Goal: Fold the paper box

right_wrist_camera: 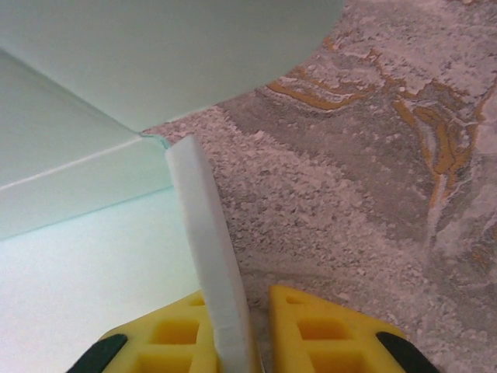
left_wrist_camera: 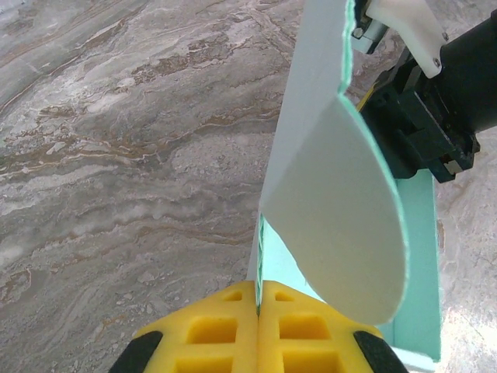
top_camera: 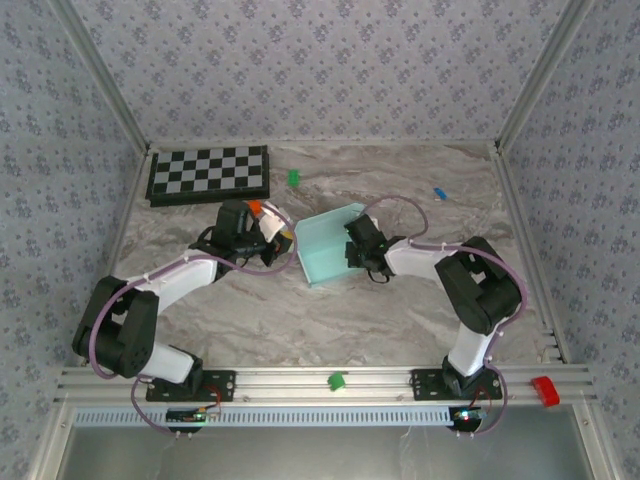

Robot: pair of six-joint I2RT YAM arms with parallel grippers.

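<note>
On marbled grey table (top_camera: pixel 400 320), paper box (top_camera: pixel 325 255); floral-patterned walls (top_camera: pixel 320 70) all round

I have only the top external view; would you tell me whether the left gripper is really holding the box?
Observer: Yes. Its wrist view shows the left gripper shut on a thin wall edge of the box.
Operator: Thank you. And the right one?
Observer: In its wrist view, a box edge stands in the right gripper. It is not clamped yet.
Operator: Is any flap loose?
Observer: A rounded flap curves free just ahead of the left gripper.
</note>
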